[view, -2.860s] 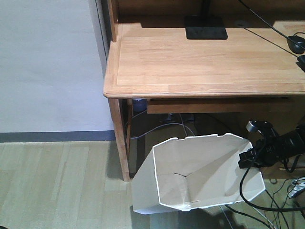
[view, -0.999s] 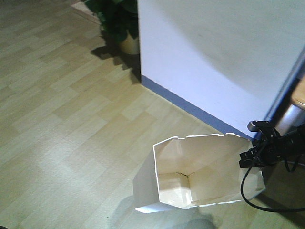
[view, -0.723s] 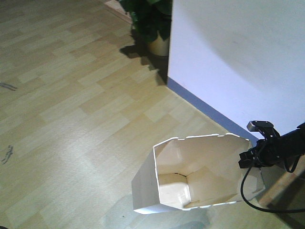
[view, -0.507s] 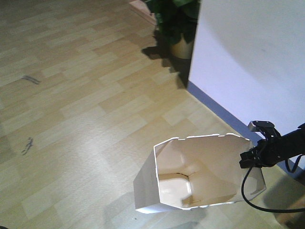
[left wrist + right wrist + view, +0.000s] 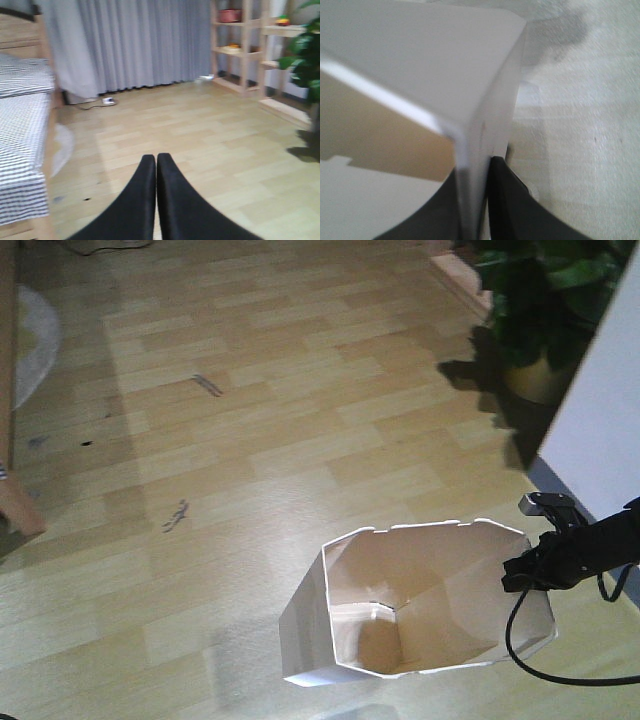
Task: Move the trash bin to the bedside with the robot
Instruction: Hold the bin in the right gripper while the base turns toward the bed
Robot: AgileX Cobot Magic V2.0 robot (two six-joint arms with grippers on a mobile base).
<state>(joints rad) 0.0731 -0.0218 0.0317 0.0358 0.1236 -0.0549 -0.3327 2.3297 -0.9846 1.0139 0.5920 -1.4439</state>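
Shifted since 0.5 s ago: white wall [image 5: 600, 410] and potted plant [image 5: 540, 310] now sit at the right edge of the front view, with more wooden floor [image 5: 250, 420] showing. Bin and right gripper keep the same place in frame.

1. trash bin [image 5: 305, 625]: white, tapered, notched clipped-corner rim, cream inside. Lower middle of the front view, open end up, on or just over the floor; which, cannot tell.
2. right gripper [image 5: 516, 576]: at the bin's right rim. The right wrist view shows its 2 black fingers [image 5: 507, 200] pinched narrow on the bin wall [image 5: 445, 60], 1 on each side.
3. left gripper [image 5: 156, 159]: 2 black fingers [image 5: 142, 200] pressed together, nothing between them, pointing over bare floor.
4. bedside [image 5: 47, 100]: light wooden frame, grey-and-white patterned bedding [image 5: 20, 125], left edge of the left wrist view.
5. black cable [image 5: 520, 655]: loops down beside the bin below the right arm.
6. Background, left wrist view: grey curtains [image 5: 145, 45], wooden shelves [image 5: 245, 50].
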